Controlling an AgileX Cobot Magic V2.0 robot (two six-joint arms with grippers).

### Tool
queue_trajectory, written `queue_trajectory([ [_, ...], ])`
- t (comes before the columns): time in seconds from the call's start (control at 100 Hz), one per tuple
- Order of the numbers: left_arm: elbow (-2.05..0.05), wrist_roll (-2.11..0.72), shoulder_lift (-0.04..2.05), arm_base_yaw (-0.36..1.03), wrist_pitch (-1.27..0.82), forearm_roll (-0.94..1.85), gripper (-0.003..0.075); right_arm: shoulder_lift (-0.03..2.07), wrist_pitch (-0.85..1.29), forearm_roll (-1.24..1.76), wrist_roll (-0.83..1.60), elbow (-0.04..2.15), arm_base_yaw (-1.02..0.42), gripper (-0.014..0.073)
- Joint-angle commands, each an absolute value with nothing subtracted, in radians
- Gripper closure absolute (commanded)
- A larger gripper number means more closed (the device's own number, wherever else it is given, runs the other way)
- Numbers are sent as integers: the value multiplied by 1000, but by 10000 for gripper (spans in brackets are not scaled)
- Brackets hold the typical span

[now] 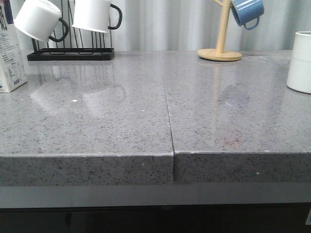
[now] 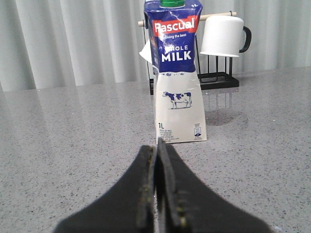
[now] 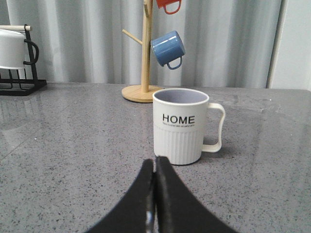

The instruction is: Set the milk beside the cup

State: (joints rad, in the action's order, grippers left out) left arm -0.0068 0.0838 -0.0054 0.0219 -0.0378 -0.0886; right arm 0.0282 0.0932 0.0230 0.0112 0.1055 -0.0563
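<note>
The milk carton [image 2: 177, 73], white with a dark blue top reading "WHOLE MILK" and a cow picture, stands upright on the grey counter; it shows at the far left edge of the front view [image 1: 8, 58]. My left gripper [image 2: 157, 148] is shut and empty, in front of the carton, well above its base. The white ribbed "HOME" cup [image 3: 181, 126] with a white handle stands upright; it shows at the right edge of the front view [image 1: 300, 62]. My right gripper [image 3: 155, 162] is shut and empty, close in front of the cup. Neither gripper shows in the front view.
A black wire rack [image 1: 70, 51] holds white mugs with black handles [image 1: 97, 14] at the back left. A wooden mug tree [image 1: 221, 48] with a blue mug [image 1: 247, 12] stands at the back right. A seam [image 1: 167, 111] runs down the counter's middle.
</note>
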Motion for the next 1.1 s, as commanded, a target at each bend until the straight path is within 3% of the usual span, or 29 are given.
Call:
queue_trajectory([
  [0.0,43,93,-37,21,43,-83,741,118,76,29,19,200,-54,715],
  [0.29,43,93,-37,21,43,-83,741,516,115,29,19,394,-54,715],
  [0.52,43,93,-37,21,43,-83,741,752,-35,29,19,419,-53,698],
  [0.61,43,93,-37,21,43,-83,741,806,-71,29,19,419,-53,587],
  [0.76,43,93,-37,21,43,-83,741,856,-80,29,19,419,-53,224],
  [0.81,43,93,-37,21,43,-83,741,866,-85,29,19,419,-48,146],
  [1.09,43,93,-37,21,43,-83,741,887,-164,29,19,419,89,127],
])
